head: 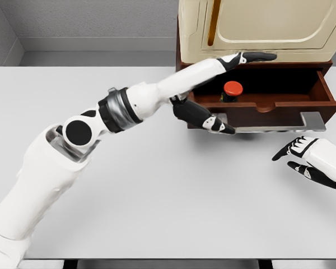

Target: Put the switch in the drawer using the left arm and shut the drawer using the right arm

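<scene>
Switch (232, 89), a small black-bodied unit topped by a red mushroom button, sits upright inside the open drawer (302, 103) at the far right of the table (157, 196), toward the drawer's left end and just behind its front panel. The left robot hand (204, 116) hangs in front of the drawer's left corner with dark fingers loosely spread and holding nothing, one finger stretched back over the drawer's far edge beside the cream cabinet (269, 28). The right robot hand (302, 158) rests low at the near right, fingers relaxed and empty, a little short of the drawer's metal handle (311, 120).

Judged from these views, the switch looks light, rigid and hard-shelled, with a smooth rounded cap that could slip under a pinch; its squarer black base seems the surer place to take hold, from the sides and below the button. It appears top-heavy enough to tip if nudged, though the drawer's walls would contain it. Whether it stands flat on the drawer floor cannot be told, since the front panel hides its base.

With the switch apparently already placed, the drawer is the thing left to handle: a stiff wooden box that should slide straight back on its runners. A flat push by the right robot hand against the front panel or handle, centred to avoid jamming, looks the likeliest approach, once the left arm is clear of the opening.
</scene>
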